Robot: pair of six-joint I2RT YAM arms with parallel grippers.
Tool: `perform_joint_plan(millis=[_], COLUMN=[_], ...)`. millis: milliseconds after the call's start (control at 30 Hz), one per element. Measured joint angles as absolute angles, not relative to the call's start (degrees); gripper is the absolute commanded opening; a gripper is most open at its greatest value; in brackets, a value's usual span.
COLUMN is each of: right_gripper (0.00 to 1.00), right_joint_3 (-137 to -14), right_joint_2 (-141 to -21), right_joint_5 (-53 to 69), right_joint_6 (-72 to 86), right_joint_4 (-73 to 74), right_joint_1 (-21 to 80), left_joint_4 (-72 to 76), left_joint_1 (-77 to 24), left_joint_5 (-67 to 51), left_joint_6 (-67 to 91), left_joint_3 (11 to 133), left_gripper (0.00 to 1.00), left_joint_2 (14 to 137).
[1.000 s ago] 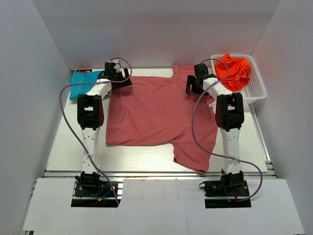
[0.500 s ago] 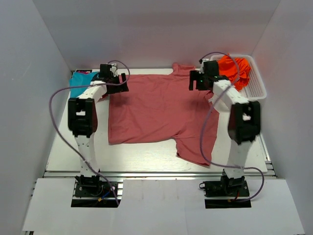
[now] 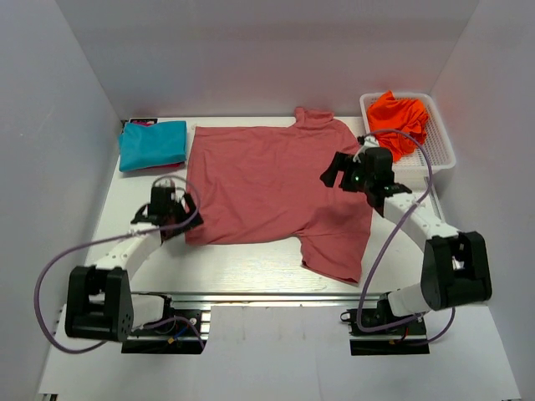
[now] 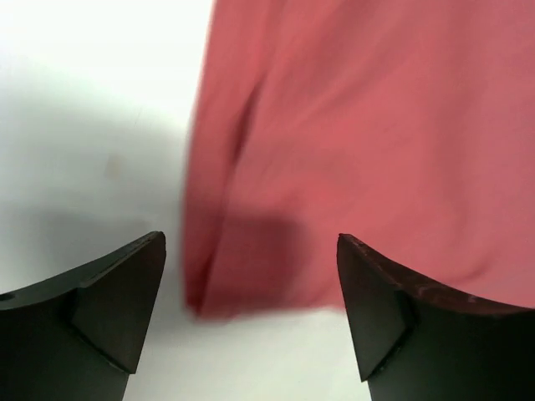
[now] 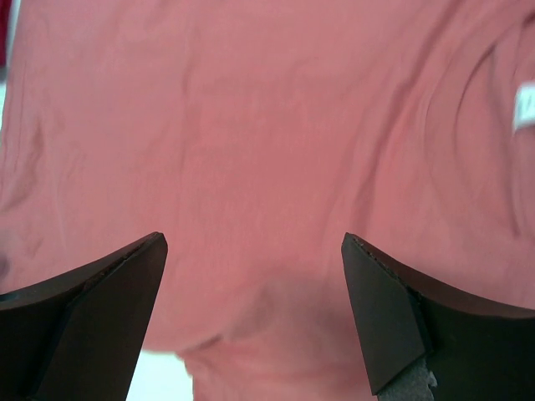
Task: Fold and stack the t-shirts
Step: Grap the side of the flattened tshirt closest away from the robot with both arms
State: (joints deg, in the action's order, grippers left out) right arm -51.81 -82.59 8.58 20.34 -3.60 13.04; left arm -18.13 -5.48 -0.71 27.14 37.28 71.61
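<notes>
The large dusty-red t-shirt (image 3: 267,188) lies spread flat on the white table, neck toward the right. My left gripper (image 3: 174,203) is open and empty, just off the shirt's near left corner; that corner (image 4: 251,276) shows between its jaws. My right gripper (image 3: 341,173) is open and empty above the shirt's right side, over plain red cloth (image 5: 251,209). The teal t-shirt (image 3: 152,144) lies folded at the back left. The bright orange t-shirt (image 3: 399,119) is crumpled in the basket.
The white mesh basket (image 3: 438,150) stands at the back right of the table. Grey walls close in the back and both sides. Bare white table (image 3: 242,255) shows in front of the red shirt.
Both arms have pulled back from the shirt's far corners toward the near side. The left gripper now sits by the near left corner, the right over the shirt's right side.
</notes>
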Motion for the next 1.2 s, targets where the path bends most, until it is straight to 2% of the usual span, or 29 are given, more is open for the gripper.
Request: perform_joint_plan(millis=[133, 200, 267, 300, 467, 567, 600, 633, 700, 1100, 1200], right_gripper=[0.91, 0.91, 0.91, 0.91, 0.91, 0.91, 0.91, 0.91, 0.91, 0.91, 0.88], right_joint_3=[-47.20, -46.26, -46.06, -46.06, -45.54, -44.97, -44.88, -44.77, -44.69, -41.28, -38.79], right_joint_2=[-78.17, -76.38, -75.46, -75.29, -74.89, -73.89, -73.54, -73.14, -72.03, -65.14, -64.40], right_joint_5=[9.19, 9.04, 8.21, 7.49, 5.39, 3.73, 2.76, 1.83, -0.43, -3.49, -3.20], right_joint_6=[22.17, 22.55, 22.85, 23.09, 23.81, 24.10, 24.34, 24.75, 25.87, 33.45, 36.18], right_joint_4=[-4.36, -4.67, -4.62, -4.62, -4.01, -2.17, -1.34, -0.47, 2.79, 33.91, 39.53], right_joint_1=[13.15, 13.19, 13.21, 13.21, 13.21, 13.21, 13.21, 13.21, 13.21, 18.90, 20.16], left_joint_4=[-21.96, -21.96, -21.69, -21.12, -19.66, -18.33, -17.82, -17.28, -16.25, -15.07, -15.09], left_joint_1=[-5.30, -5.30, -5.19, -5.17, -5.04, -5.04, -5.04, -5.04, -5.04, -5.04, -5.04], left_joint_5=[1.67, 3.09, 4.19, 4.51, 4.78, 3.86, 3.49, 3.14, 2.46, 2.44, 2.59], left_joint_6=[30.41, 31.22, 31.90, 32.10, 32.58, 32.67, 32.62, 32.82, 32.71, 32.01, 31.97], left_joint_3=[29.56, 28.64, 28.25, 27.86, 26.55, 26.52, 26.50, 26.44, 26.09, 26.30, 26.46], left_gripper=[0.80, 0.72, 0.68, 0.63, 0.56, 0.46, 0.34, 0.27, 0.01, 0.00, 0.00], left_joint_2=[63.66, 60.47, 58.87, 58.72, 62.46, 65.28, 66.00, 66.67, 67.40, 67.55, 66.22])
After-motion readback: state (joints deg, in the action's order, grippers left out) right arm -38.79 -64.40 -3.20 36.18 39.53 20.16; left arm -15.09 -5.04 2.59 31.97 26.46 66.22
